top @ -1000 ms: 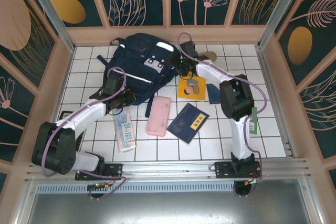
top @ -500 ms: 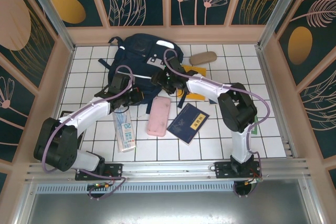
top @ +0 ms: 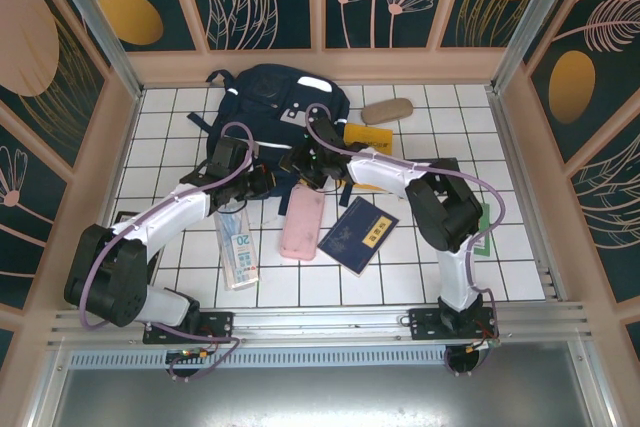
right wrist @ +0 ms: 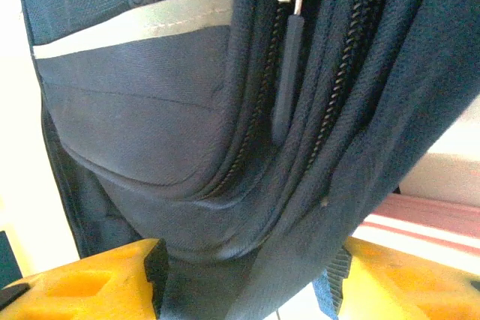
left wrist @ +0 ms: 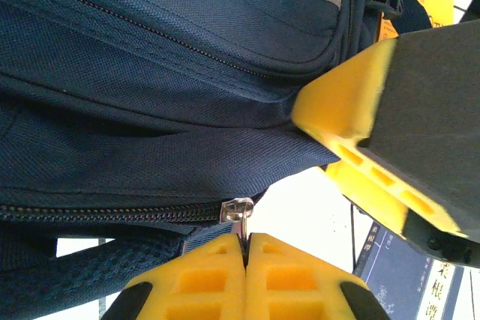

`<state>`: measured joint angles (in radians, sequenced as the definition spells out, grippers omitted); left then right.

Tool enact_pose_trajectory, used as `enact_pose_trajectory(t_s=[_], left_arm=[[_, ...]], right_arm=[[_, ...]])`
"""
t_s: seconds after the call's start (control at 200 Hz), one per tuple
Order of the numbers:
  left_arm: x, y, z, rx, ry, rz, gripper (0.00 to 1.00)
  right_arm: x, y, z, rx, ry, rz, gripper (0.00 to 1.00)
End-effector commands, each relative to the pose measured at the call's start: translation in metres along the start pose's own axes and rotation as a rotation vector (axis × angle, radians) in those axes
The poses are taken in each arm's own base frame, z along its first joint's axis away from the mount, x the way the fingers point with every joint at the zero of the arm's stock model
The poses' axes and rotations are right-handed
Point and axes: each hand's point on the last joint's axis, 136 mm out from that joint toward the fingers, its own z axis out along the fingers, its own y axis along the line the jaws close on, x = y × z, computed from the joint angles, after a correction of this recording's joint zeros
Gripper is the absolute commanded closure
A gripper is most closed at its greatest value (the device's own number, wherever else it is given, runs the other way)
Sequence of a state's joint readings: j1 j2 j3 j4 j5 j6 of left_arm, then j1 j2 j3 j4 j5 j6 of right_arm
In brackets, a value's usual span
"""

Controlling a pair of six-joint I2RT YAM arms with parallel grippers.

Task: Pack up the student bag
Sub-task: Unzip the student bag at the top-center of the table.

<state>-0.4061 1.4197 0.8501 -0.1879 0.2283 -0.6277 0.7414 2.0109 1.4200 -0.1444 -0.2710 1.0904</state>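
Observation:
The student bag (top: 268,107), a navy backpack with pale reflective patches, lies at the back of the tiled table. My left gripper (top: 262,180) sits at its near edge. In the left wrist view this gripper (left wrist: 247,239) is shut on the metal zipper pull (left wrist: 241,211) at the end of a closed zip. My right gripper (top: 300,161) is just to the right of it, at the bag's lower right edge. Its yellow fingers (right wrist: 97,279) stand apart on either side of a fold of bag fabric (right wrist: 247,260), with a second zip pull (right wrist: 289,80) above.
A pink pencil case (top: 302,220), a dark blue booklet (top: 358,235) and a clear packet marked 20 (top: 239,245) lie in front of the bag. A yellow book (top: 368,135) and a tan pouch (top: 387,110) lie to its right. Walls enclose the table.
My right arm has swung left, away from the yellow book, to the bag's lower edge, and its jaws have narrowed around the fabric. My left gripper has stayed shut, shifting slightly toward the bag.

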Motion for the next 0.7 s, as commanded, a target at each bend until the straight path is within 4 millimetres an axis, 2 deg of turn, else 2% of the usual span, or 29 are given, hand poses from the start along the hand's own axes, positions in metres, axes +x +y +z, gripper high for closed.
enact_pose_trajectory(t_s=[0.0, 0.17, 0.33, 0.49, 0.64, 0.655, 0.695], left_arm=[[-0.015, -0.025, -0.006, 0.069, -0.033, 0.063, 1.0], [-0.015, -0.011, -0.009, -0.014, -0.028, 0.081, 1.0], [-0.014, 0.027, -0.016, -0.224, -0.018, 0.114, 1.0], [-0.021, 0.079, -0.027, -0.395, -0.019, 0.056, 1.0], [-0.042, 0.139, -0.04, -0.573, -0.048, -0.021, 1.0], [-0.054, 0.137, -0.043, -0.574, -0.073, -0.023, 1.0], [-0.063, 0.146, -0.045, -0.607, -0.09, -0.034, 1.0]], right_arm=[[-0.009, 0.009, 0.009, -0.035, -0.014, 0.014, 0.48], [-0.037, 0.006, -0.002, 0.004, -0.095, 0.005, 1.0], [-0.066, 0.003, -0.026, 0.027, -0.177, -0.021, 1.0], [-0.081, 0.002, -0.044, 0.033, -0.214, -0.05, 1.0], [-0.087, 0.001, -0.057, 0.029, -0.237, -0.073, 1.0], [-0.086, 0.0, -0.057, 0.029, -0.236, -0.076, 1.0], [-0.088, 0.0, -0.06, 0.029, -0.24, -0.08, 1.0]])
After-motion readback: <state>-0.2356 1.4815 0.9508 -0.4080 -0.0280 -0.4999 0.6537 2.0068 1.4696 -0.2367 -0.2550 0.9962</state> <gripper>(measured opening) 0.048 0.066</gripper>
